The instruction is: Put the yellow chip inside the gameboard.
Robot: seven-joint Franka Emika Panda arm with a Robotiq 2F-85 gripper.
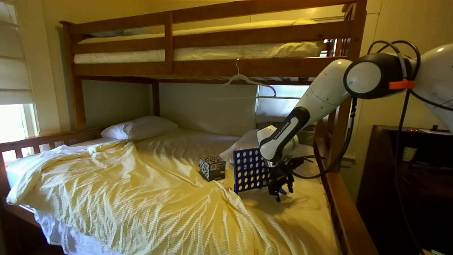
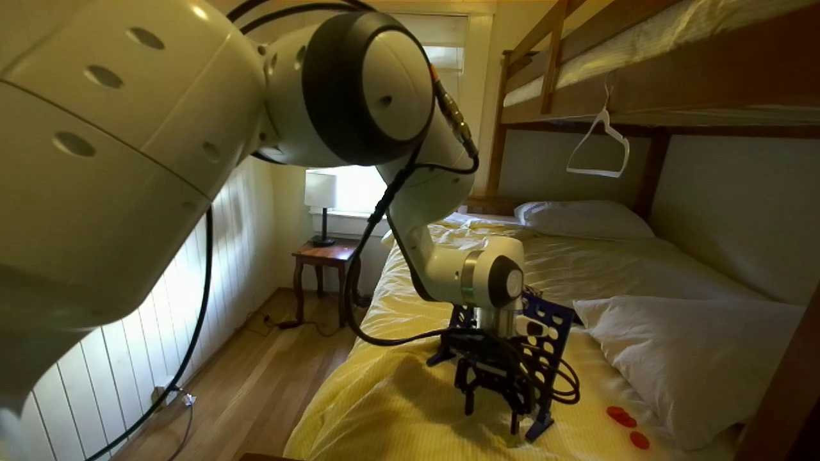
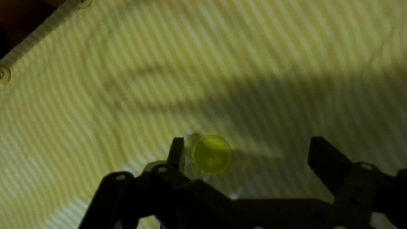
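Lying below spread claw (image 3: 247, 141), off-center: yellow chip (image 3: 211, 155).

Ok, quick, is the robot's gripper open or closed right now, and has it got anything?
Gripper: open, holding nothing; the wrist view shows the yellow chip between its spread jaws.

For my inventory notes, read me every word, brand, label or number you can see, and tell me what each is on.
"FRANKA EMIKA": black panel on the robot arm.
Small patterned box: printing there, too small to read.
Pale disc, left edge of the wrist view: marks too blurred to tell whether they're lettering.
Yellow chip: no lettering that I can make out.
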